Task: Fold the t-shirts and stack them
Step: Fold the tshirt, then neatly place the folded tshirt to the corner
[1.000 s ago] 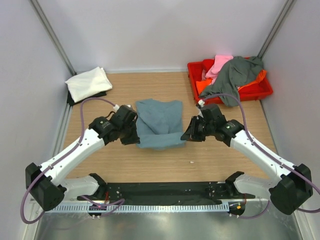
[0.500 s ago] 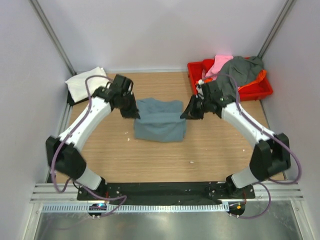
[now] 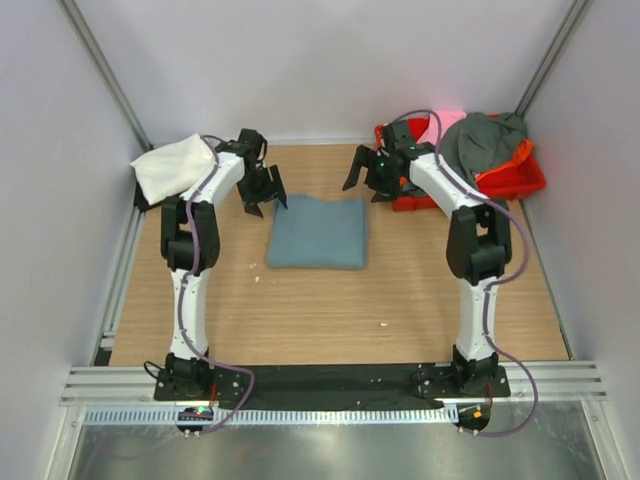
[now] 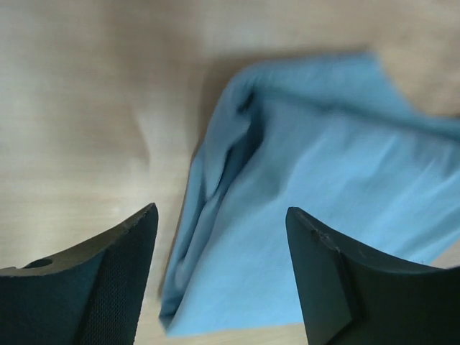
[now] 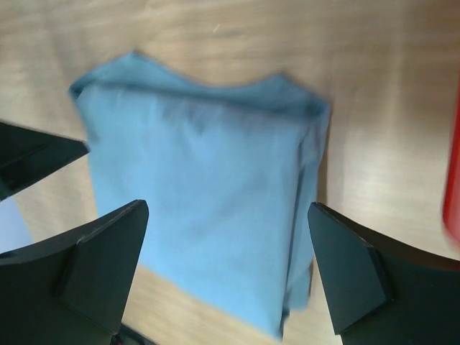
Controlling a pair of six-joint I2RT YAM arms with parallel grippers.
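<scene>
The dusty blue-grey t-shirt (image 3: 318,232) lies folded into a flat rectangle in the middle of the table. My left gripper (image 3: 266,203) hangs open just off its far left corner, holding nothing. My right gripper (image 3: 362,185) stands open off the far right corner, also with nothing in it. In the left wrist view the blue-grey t-shirt (image 4: 323,187) shows its layered left edge between the spread fingers of the left gripper (image 4: 221,215). In the right wrist view the whole folded blue-grey t-shirt (image 5: 208,180) lies below the right gripper (image 5: 228,208). A folded white t-shirt (image 3: 175,167) rests at the far left.
A red crate (image 3: 520,182) stands at the far right, just behind my right arm. It holds a dark grey t-shirt (image 3: 482,140), a pink one (image 3: 445,124) and an orange one (image 3: 515,156). Bare wood surrounds the folded shirt.
Both grippers carried the shirt's near edge away from me, folding it over. They have let go, opened and moved off the far corners. The shirt now lies as a smaller rectangle.
</scene>
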